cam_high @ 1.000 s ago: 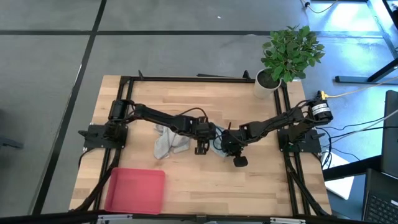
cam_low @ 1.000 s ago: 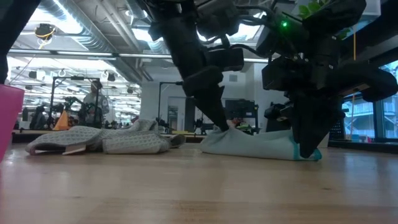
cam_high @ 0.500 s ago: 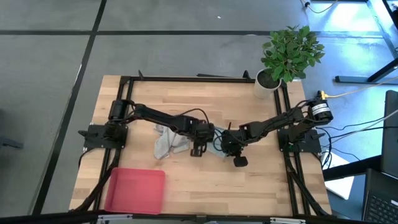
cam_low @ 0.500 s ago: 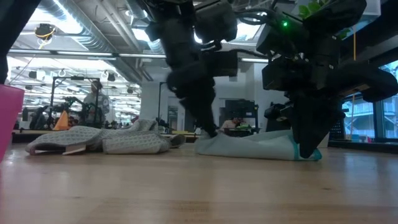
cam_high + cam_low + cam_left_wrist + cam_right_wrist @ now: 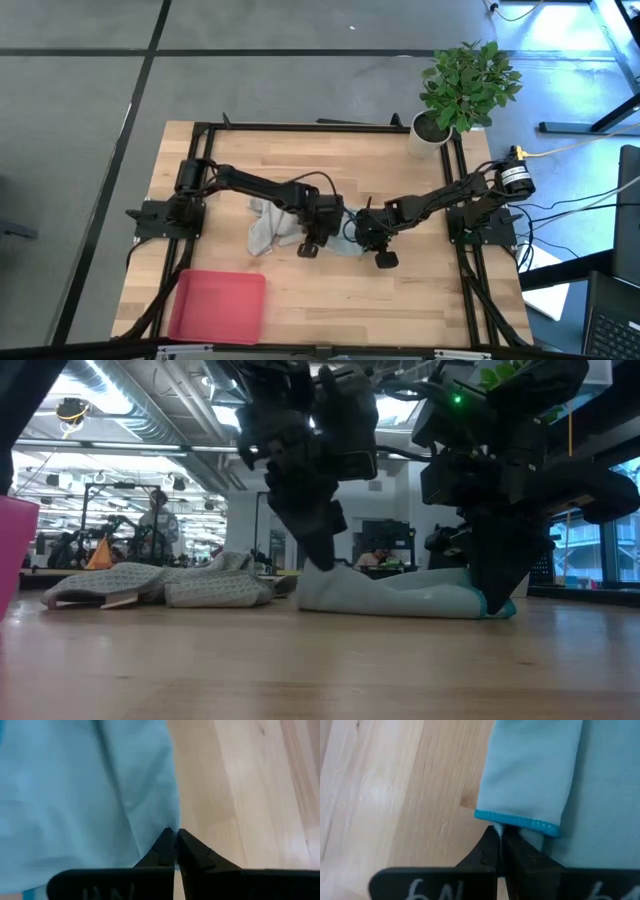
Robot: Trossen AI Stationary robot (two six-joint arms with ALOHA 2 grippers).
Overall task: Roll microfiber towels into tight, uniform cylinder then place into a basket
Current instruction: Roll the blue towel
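Observation:
The pale blue towel [image 5: 395,595] lies bunched on the table between my two grippers; in the high view only a little of the towel [image 5: 345,243] shows between them. My left gripper [image 5: 175,836] is shut at the towel's left edge. My right gripper [image 5: 500,834] is shut at its right end, under a turned-over hem. The light grey towel [image 5: 265,228] lies crumpled on the table just left of my left gripper. The red basket [image 5: 218,305] stands at the near left corner. My left gripper pinches the blue towel's side edge [image 5: 169,822] between its two fingers, coming slanting down from above. The towel lies slack on the wood beside the fingers. My right gripper pinches the towel under its teal hemmed edge [image 5: 520,823], also slanting down from above. The hem folds over the fingertips and that end rests on the table [image 5: 500,608].
A potted plant [image 5: 460,90] stands at the table's far right corner. Black frame rails [image 5: 205,200] run along the table's sides. Bare wood [image 5: 400,300] lies near the front edge, right of the basket. People show in the room behind the table [image 5: 155,525].
My left gripper has swung at the wrist toward the table's left, still shut. The blue towel's left end has been drawn out leftward along the table with it, while its right end has stayed under my right gripper.

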